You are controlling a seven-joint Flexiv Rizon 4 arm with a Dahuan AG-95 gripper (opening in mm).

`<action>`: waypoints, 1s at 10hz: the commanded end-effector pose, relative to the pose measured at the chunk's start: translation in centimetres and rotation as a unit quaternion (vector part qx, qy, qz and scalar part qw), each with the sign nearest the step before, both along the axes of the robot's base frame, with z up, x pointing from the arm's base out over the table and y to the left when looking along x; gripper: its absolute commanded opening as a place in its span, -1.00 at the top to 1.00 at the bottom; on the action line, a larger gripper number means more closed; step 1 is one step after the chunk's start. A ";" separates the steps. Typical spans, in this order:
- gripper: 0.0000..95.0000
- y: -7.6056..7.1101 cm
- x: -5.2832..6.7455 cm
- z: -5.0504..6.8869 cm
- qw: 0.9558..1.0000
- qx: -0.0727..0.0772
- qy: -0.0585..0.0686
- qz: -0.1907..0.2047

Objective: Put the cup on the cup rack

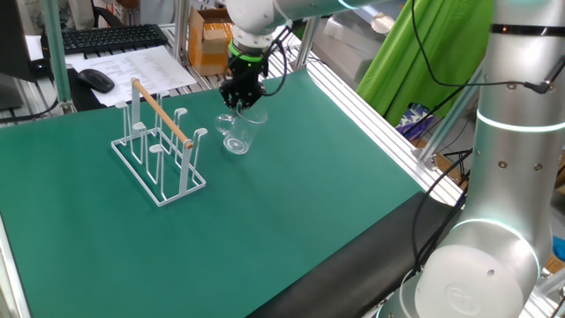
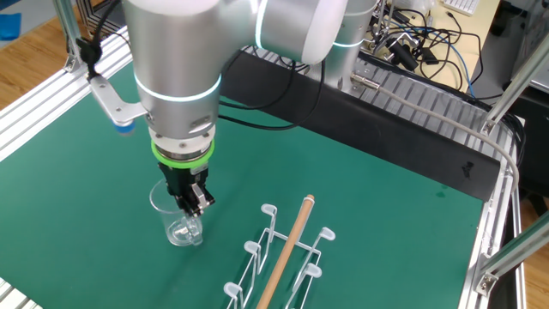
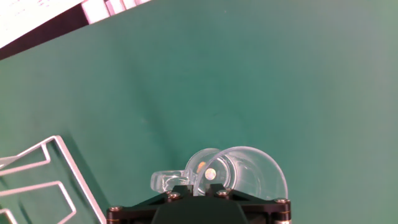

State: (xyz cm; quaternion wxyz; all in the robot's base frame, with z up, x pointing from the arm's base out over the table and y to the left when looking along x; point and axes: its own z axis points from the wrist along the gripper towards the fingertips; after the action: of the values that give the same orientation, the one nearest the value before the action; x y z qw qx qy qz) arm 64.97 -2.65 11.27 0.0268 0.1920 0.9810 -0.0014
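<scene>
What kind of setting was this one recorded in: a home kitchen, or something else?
Most likely a robotics lab bench, not a kitchen: a green mat in an aluminium-profile frame, a keyboard and mouse on a desk behind it, and loose cables along the edge.

cup [image 1: 237,134] beside cup rack [image 1: 159,146], rack on table [image 1: 291,203]

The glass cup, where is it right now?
In one fixed view the cup is held tilted over the green mat, just right of the white cup rack and apart from it, directly under the gripper, not yet on a peg.
</scene>
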 end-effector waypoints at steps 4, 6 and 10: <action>0.20 0.9 -0.6 1.8 0.999 0.011 0.031 -0.006; 0.20 1.8 -1.1 2.8 0.999 0.012 0.040 -0.011; 0.20 2.3 -0.3 4.6 0.998 0.016 0.063 -0.011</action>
State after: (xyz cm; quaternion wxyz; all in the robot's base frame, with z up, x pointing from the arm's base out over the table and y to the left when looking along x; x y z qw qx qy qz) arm 64.56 -0.37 16.06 -0.0381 0.2025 0.9785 0.0018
